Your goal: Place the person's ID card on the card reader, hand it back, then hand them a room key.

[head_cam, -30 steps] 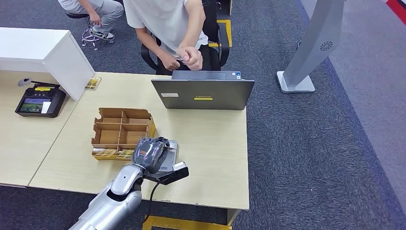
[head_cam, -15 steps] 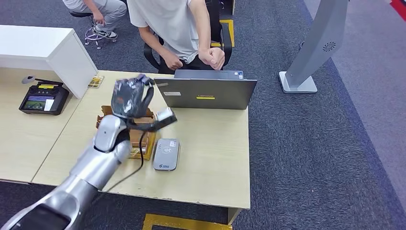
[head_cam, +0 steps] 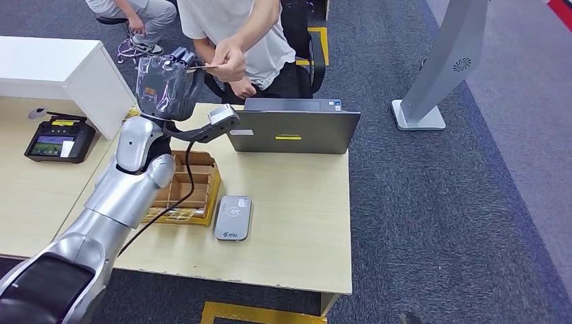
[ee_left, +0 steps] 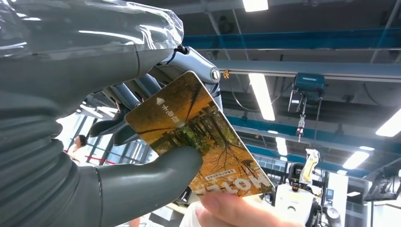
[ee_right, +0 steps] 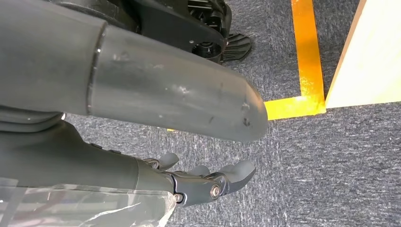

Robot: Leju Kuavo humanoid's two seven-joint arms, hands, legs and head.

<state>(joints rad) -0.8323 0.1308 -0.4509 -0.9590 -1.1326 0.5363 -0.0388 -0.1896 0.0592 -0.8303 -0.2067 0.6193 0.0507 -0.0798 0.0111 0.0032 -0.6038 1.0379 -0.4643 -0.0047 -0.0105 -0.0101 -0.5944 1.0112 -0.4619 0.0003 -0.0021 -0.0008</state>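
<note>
My left hand [head_cam: 165, 84] is raised high over the far side of the desk, toward the seated person [head_cam: 236, 27]. It pinches a room key card [ee_left: 198, 132], printed with autumn trees and the word "hotel", between thumb [ee_left: 151, 177] and fingers. The card [head_cam: 199, 67] shows edge-on in the head view, and the person's hand [head_cam: 229, 59] holds its far end; a fingertip of theirs [ee_left: 231, 210] presses on it. The grey card reader [head_cam: 233, 217] lies flat on the desk with nothing on it. My right hand [ee_right: 208, 182] hangs beside the desk over the carpet, fingers apart, holding nothing.
A cardboard divider box [head_cam: 182, 192] with cards along its front edge sits left of the reader, under my left arm. An open laptop [head_cam: 293, 128] stands at the desk's far edge. A black terminal [head_cam: 54, 143] and a white box [head_cam: 61, 67] sit on the left desk.
My left arm has lifted the card from beside the box up toward the person. The person's hand has reached over and taken hold of the card's far end.
</note>
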